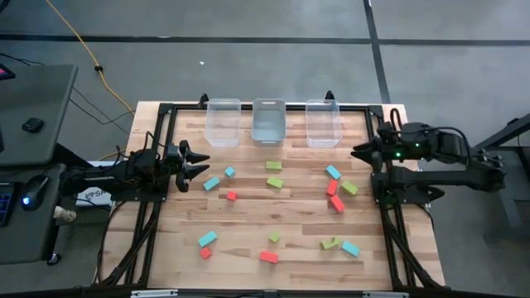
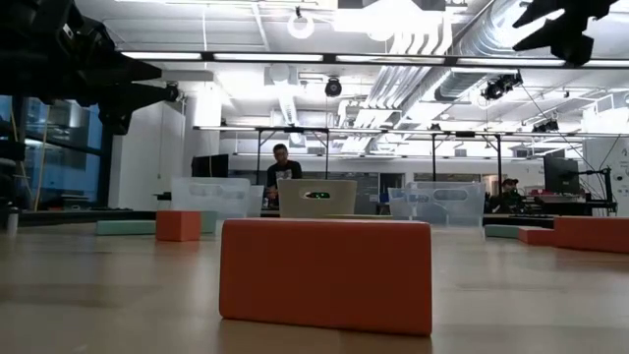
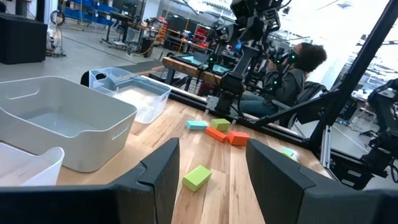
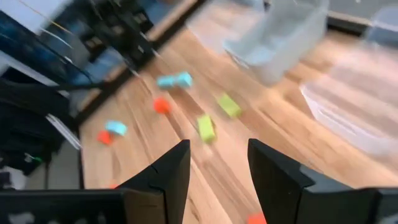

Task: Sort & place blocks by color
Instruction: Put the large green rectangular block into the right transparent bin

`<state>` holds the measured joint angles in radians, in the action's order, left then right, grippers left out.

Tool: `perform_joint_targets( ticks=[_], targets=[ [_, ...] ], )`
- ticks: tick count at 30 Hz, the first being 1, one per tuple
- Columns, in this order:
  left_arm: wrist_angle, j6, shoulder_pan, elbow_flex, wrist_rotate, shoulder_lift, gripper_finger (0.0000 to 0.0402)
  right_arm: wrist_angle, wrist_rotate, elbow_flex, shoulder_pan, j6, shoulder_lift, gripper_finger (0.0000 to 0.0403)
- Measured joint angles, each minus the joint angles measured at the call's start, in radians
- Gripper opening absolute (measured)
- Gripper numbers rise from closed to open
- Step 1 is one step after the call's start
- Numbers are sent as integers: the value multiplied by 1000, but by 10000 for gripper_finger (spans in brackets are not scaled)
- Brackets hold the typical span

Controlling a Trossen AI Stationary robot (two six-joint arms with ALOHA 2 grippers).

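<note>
Two dark arms (image 1: 124, 175), black cabling

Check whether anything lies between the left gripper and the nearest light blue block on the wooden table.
Nothing visible does. The left gripper, fingers open and empty, hangs at the table's left edge; the light blue block lies just beyond it on bare wood.

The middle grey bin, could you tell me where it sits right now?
In the high view, the middle grey bin sits at the table's far edge, between two clear bins.
</note>
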<state>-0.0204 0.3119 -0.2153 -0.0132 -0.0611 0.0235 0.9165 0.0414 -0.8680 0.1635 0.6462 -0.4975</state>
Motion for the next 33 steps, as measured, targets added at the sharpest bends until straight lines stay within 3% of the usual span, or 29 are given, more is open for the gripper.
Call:
perform_joint_targets(
  ticks=[4, 10, 14, 27, 33],
  targets=[
    [0, 0, 0, 0, -5, 0, 162, 113, -23, -43, 0, 49, -69, 151],
    [0, 0, 0, 0, -7, 0, 162, 160, -222, -41, 0, 135, -154, 151],
    [0, 0, 0, 0, -7, 0, 162, 171, -281, -34, 0, 134, -203, 151],
    [0, 0, 0, 0, -7, 0, 162, 215, -228, -33, 0, 113, -328, 152],
    [0, 0, 0, 0, -7, 0, 162, 262, -222, -33, 0, 99, -383, 192]
  ],
)
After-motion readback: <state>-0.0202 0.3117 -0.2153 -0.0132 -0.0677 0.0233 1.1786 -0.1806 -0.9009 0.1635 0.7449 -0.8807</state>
